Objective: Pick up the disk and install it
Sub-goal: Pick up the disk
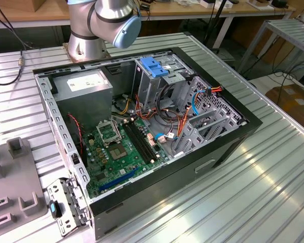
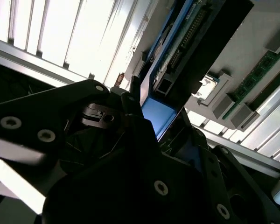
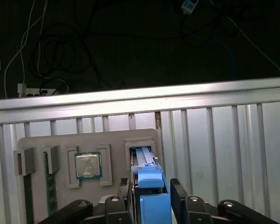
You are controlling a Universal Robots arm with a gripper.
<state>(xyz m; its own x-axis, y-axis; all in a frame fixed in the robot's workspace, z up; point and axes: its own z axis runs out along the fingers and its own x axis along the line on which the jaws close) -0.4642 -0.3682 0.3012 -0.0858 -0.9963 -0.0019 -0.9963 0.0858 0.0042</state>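
Two black fingers (image 3: 178,198) of the gripper (image 3: 151,186) pinch one disk (image 3: 144,161) by its blue end, one finger against each side; the second wrist view shows the same grip on the blue tab. Just beyond the fingertips the disk stands on edge in a slot of one grey tray (image 3: 37,144), and the slot's walls flank it. Further along the tray, to one side of the fingers, lie one processor chip (image 3: 88,165) and two memory sticks (image 3: 49,186), each in its own recess. Under the tray runs one ribbed metal table (image 3: 214,140), and cables (image 3: 60,56) trail on the dark floor past its edge. In the exterior view, one open computer case (image 1: 253,124) lies on the table near the arm (image 1: 104,20). It holds one blue-topped cage (image 1: 154,66) and one grey box (image 1: 83,86), with loose wires (image 1: 182,121) crowding beside the cage.
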